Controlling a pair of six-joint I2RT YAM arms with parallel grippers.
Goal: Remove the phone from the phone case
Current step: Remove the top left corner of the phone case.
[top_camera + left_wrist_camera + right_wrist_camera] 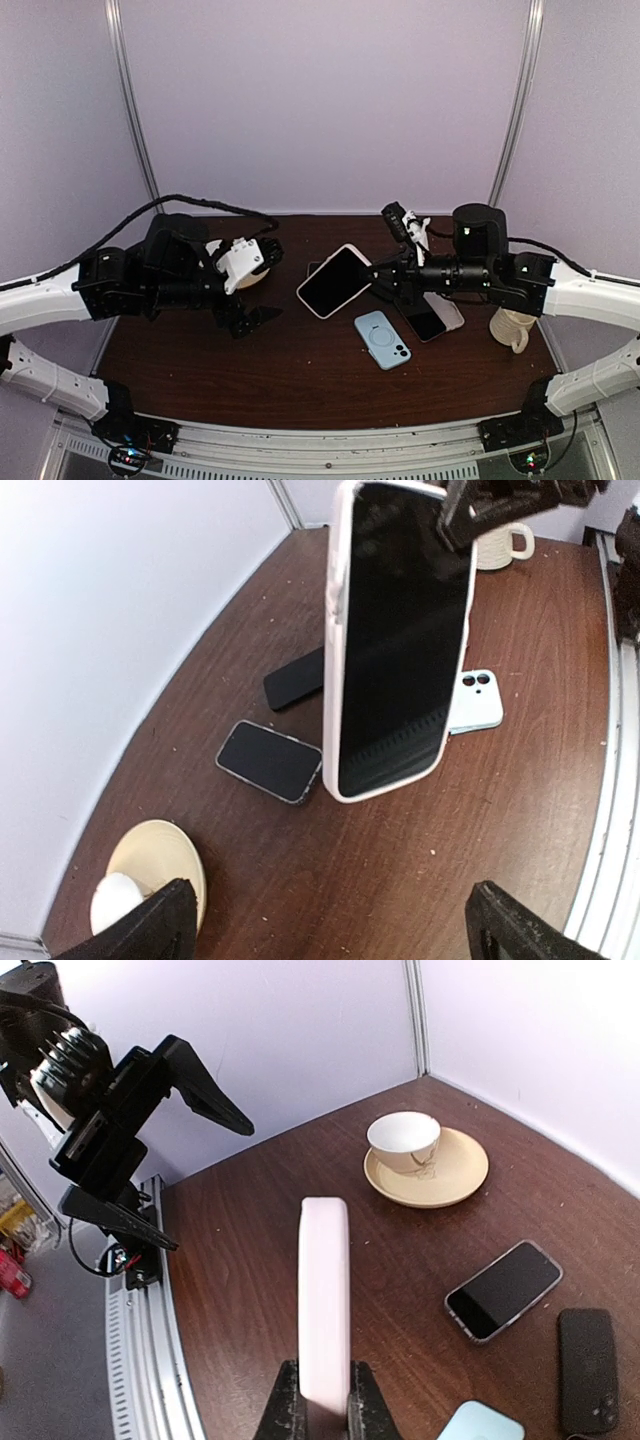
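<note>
The phone (332, 283), dark screen up, sits inside a pale pink phone case (337, 695) and hangs tilted above the table's middle. My right gripper (378, 275) is shut on the case's right end. In the right wrist view the case (325, 1290) shows edge-on, clamped between the right gripper's (325, 1410) black fingers. My left gripper (262, 284) stands open just left of the phone, apart from it. In the left wrist view the left gripper (335, 925) has its two black fingertips (165, 925) far apart at the bottom corners, with the phone's screen (400, 640) ahead.
A cream cup (403, 1140) on a saucer (455, 1182) stands at the left. On the table lie a light blue case (383, 339), a dark-screened phone in a clear case (503, 1290) and a black phone (587, 1355). A beige mug (512, 328) stands at the right.
</note>
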